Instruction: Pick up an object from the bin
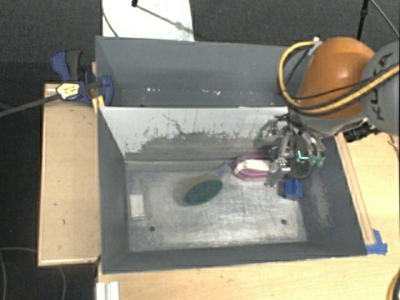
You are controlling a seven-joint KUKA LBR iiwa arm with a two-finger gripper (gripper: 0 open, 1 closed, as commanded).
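Orange domed cover [337, 64], yellow looped cable [284, 74]

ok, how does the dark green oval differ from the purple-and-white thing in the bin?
Colour: the dark green oval is one dull shade; the purple-and-white thing is two-toned. Place: the dark green oval lies mid-floor, apart from the gripper; the purple-and-white thing lies right beside it. Both rest on the bin floor.

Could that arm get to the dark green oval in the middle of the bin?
Probably yes: the green oval lies alone, nothing on top; the gripper hangs to its right by a purple-and-white thing.
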